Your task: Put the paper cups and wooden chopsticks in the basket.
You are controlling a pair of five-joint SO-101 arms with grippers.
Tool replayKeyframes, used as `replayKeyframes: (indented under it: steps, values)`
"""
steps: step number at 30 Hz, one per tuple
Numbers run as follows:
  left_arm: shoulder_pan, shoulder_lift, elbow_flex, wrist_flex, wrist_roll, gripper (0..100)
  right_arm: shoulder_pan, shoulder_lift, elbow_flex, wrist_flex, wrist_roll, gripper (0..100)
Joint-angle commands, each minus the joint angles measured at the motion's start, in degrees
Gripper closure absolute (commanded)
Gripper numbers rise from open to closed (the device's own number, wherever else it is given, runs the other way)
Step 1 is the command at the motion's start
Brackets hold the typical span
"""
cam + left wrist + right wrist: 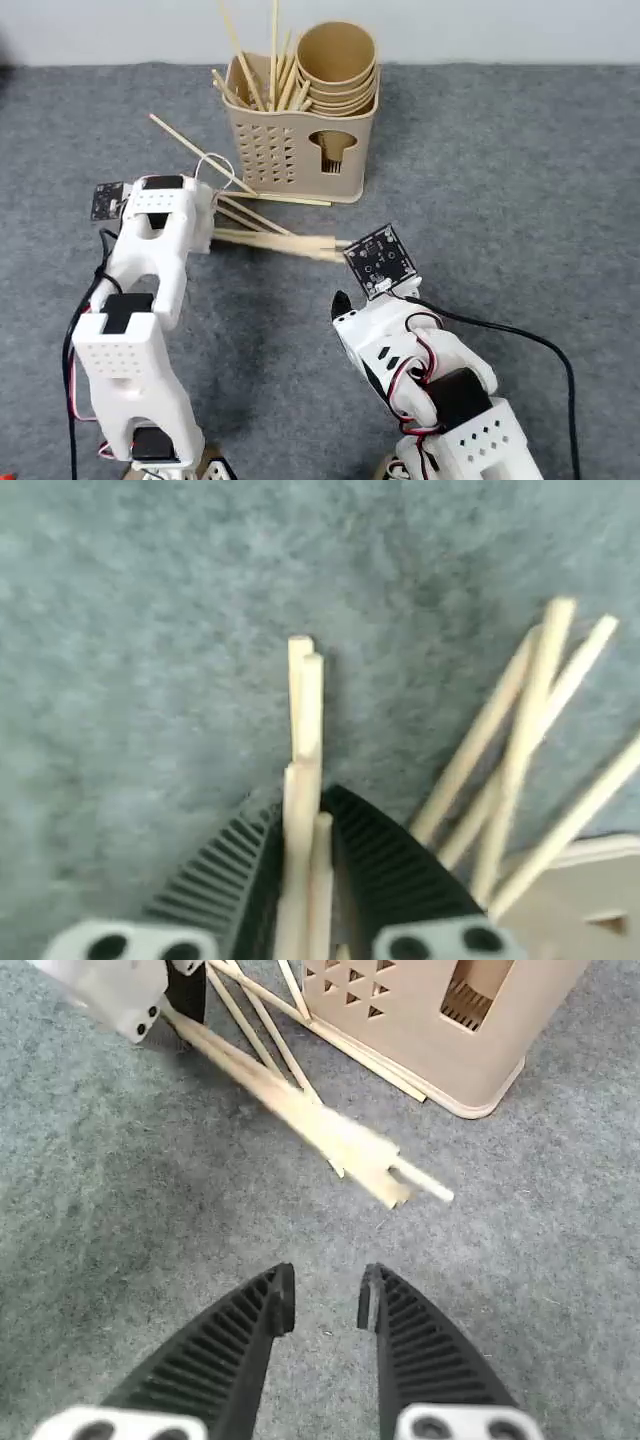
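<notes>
The basket [270,150] is holding stacked paper cups [338,62] and chopsticks [273,60] — just beyond the left gripper [300,810], which is clenching a chopstick bundle [305,710] pointing toward the released right gripper [325,1300].

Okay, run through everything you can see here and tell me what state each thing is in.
basket, upright
paper cups, stacked, in the basket
standing chopsticks, on end in the basket beside the cups
loose chopsticks, lying outside at the basket's foot
held chopsticks, bundled, clamped at one end, outside the basket
left gripper, shut on the held chopsticks
right gripper, open, empty
</notes>
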Motion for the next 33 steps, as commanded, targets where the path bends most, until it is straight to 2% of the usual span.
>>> replayKeyframes:
  steps: [1,5,13,20,33]
  values:
    - [0.09,-3.96,0.22,3.78,-2.90,99,-0.22,-0.75,-0.26,-1.27,-0.53,88.4]
    - [-0.79,-7.91,0.48,2.37,0.62,99,-0.22,-0.75,-0.26,-1.27,-0.53,88.4]
    - [-0.79,-8.26,0.57,1.93,0.70,98,-0.22,-0.75,-0.26,-1.27,-0.53,88.4]
    - [-0.79,-8.26,3.82,-0.62,0.79,87,-0.22,-0.75,-0.26,-1.27,-0.53,88.4]
    - [-0.70,-8.88,7.87,-0.09,0.79,87,-0.31,-0.75,-0.26,-1.27,-0.53,88.4]
